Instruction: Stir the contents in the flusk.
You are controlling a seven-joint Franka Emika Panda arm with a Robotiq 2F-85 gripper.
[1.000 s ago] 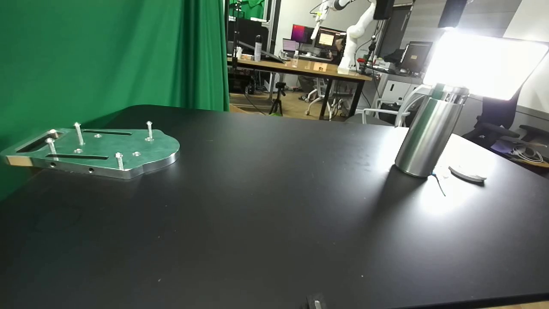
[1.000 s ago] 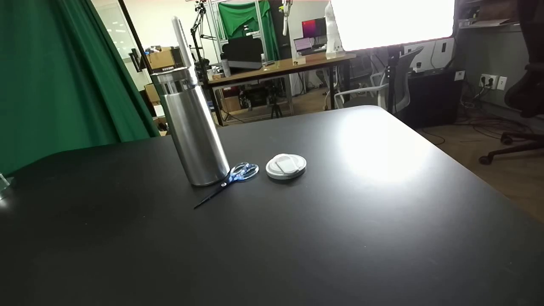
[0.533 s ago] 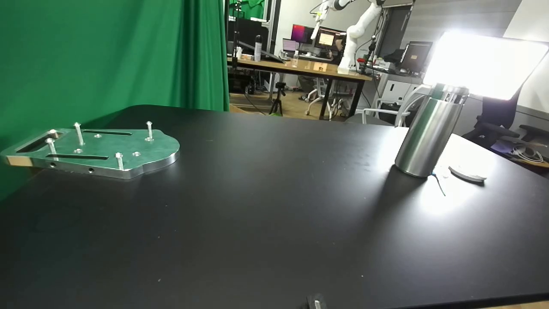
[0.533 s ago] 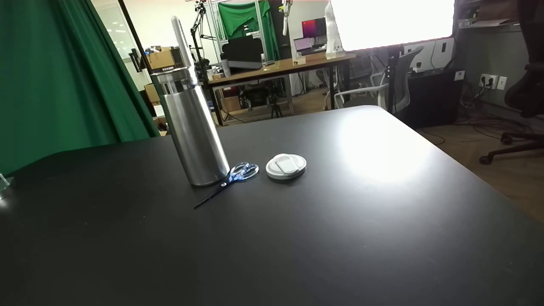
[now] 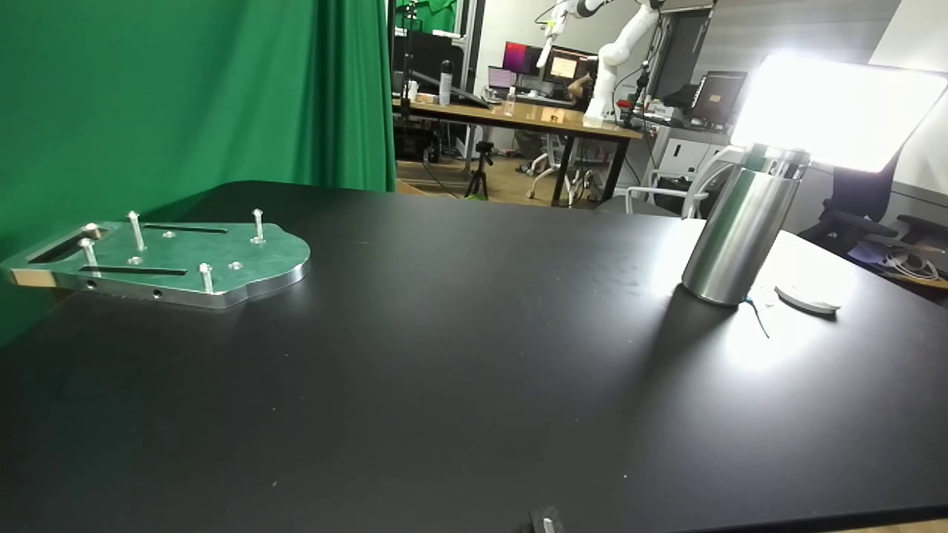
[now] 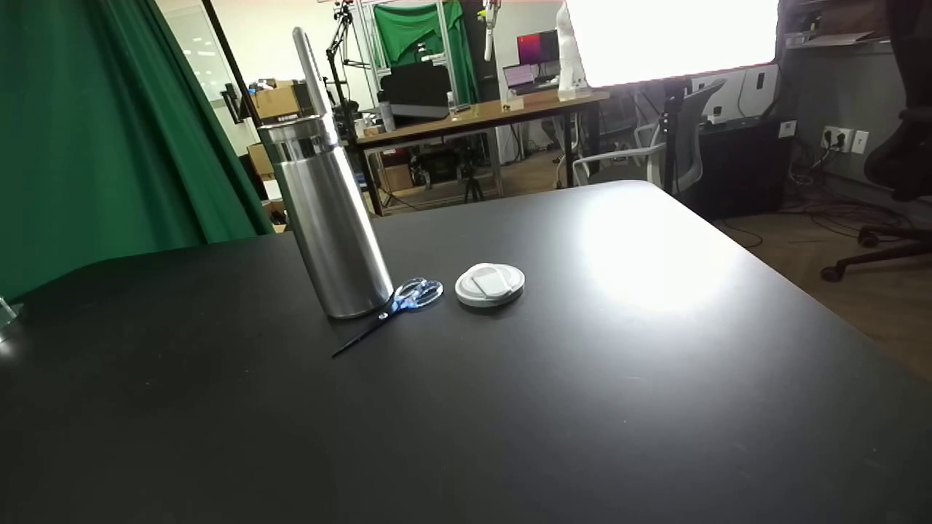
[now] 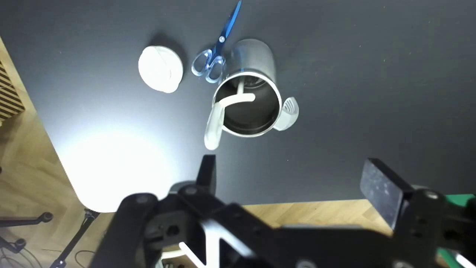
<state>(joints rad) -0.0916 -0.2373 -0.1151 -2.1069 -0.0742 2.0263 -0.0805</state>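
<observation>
A tall steel flask [image 6: 336,229] stands on its base on a black tabletop [image 6: 553,407], pictured in both exterior views; in the wrist view its bared mouth lies toward twelve o'clock from the centre. Inside leans a pale utensil [image 7: 214,128], its thick handle jutting over the rim between seven and eight o'clock. Within, a curved pale length [image 7: 238,98] reaches toward the middle and a short stem [image 7: 241,85] shows near twelve (whether either is a reflection in the metal cannot be told); whatever lies at the bottom is too dim to make out. A pale ribbed piece [image 7: 287,115] shows beside the rim between three and four, while blue scissors [image 7: 222,38] rest just beside the flask at eleven and a white lid-like disc [image 7: 160,69] lies apart at ten.

At five o'clock from the mouth, the gripper [image 7: 292,169] is released, its fingers [image 7: 379,190] spread wide, with tabletop and wood floor [image 7: 319,211] visible between them. One fingertip sits just below the handle's end at seven o'clock in that view, a sliver of tabletop showing between the two. Of the arm, the gripper alone is seen, held above the tabletop with the fingers aimed down at a slant; how the joints bend cannot be told.
</observation>
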